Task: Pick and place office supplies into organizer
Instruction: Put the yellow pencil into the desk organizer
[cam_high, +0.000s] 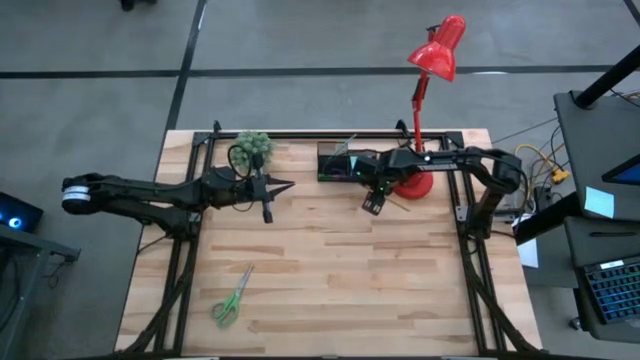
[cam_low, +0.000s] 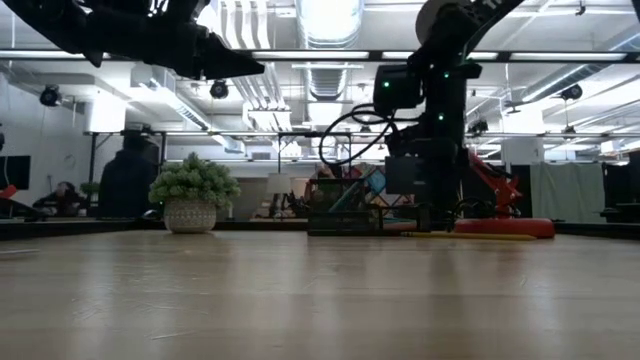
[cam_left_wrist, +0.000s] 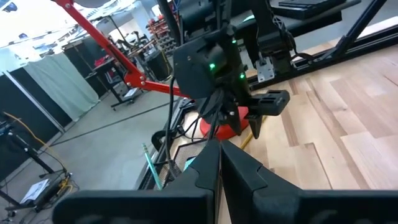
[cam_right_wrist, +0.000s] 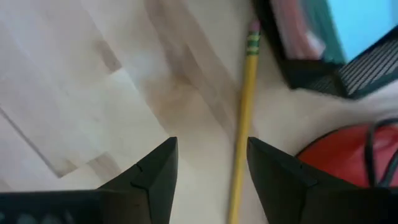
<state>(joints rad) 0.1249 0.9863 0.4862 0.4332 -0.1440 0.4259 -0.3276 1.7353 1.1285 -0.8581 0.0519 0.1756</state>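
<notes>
A yellow pencil (cam_right_wrist: 244, 118) lies flat on the wooden table beside the black organizer (cam_high: 335, 162) and the red lamp base (cam_right_wrist: 348, 155). My right gripper (cam_right_wrist: 211, 168) points down over the pencil, open. Its fingers stand on either side of the pencil's near half, above it, and the pencil runs closer to one finger. The organizer (cam_right_wrist: 311, 68) holds light-blue and pink items and a teal pen (cam_left_wrist: 152, 168). Green-handled scissors (cam_high: 232, 298) lie flat near the table's front left. My left gripper (cam_high: 288, 185) hovers shut and level, left of the organizer.
The red desk lamp (cam_high: 440, 48) stands on its round base (cam_high: 415, 185) right next to my right gripper. A small potted plant (cam_high: 253, 147) sits at the far edge by my left arm. Bare wood spreads across the table's middle and near half.
</notes>
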